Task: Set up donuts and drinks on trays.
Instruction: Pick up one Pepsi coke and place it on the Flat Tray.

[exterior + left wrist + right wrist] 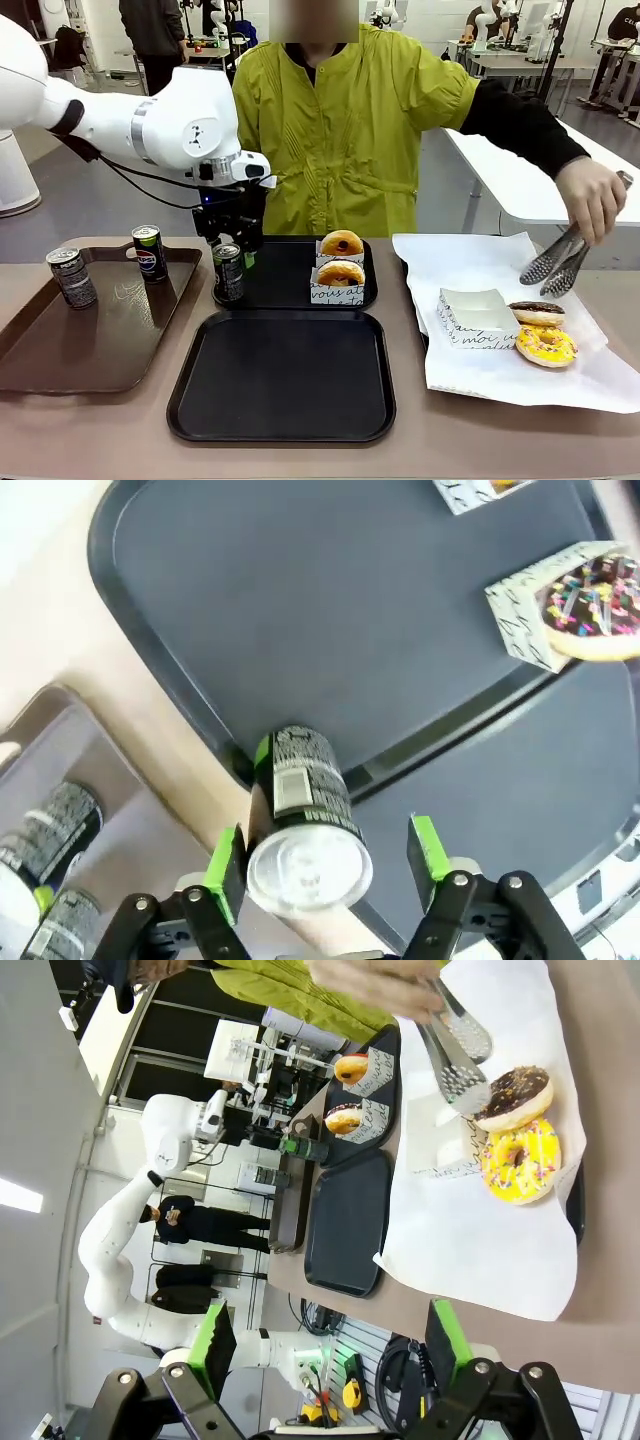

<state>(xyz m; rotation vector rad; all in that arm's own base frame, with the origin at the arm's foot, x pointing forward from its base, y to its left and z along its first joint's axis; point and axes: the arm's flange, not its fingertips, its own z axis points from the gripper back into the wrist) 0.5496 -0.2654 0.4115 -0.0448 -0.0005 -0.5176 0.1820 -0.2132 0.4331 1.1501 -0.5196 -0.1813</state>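
1. The left gripper (232, 243) hangs over the near left corner of the far black tray (290, 290), its fingers pointing down.
2. In the left wrist view its green pads (226, 868) stand apart on either side of a slim dark can (303, 815). One pad is just beside the can and a clear gap shows at the other, so the jaws are released.
3. That can stands upright just inside the tray's corner rim.
4. Two boxed donuts (341, 258) sit on the same tray, one behind the other.
5. The near black tray (283, 375) lies just in front of the far one, rim to rim.
6. Two more cans (72, 277) stand on the brown tray (95, 350) to the left.
7. The person's hand (592, 195) holds metal tongs (555, 262) above the white paper (500, 385), where a chocolate donut (537, 313), a yellow donut (545, 345) and an empty white box (478, 315) lie.
8. The right gripper (328, 1320) is spread wide with nothing between its pads.
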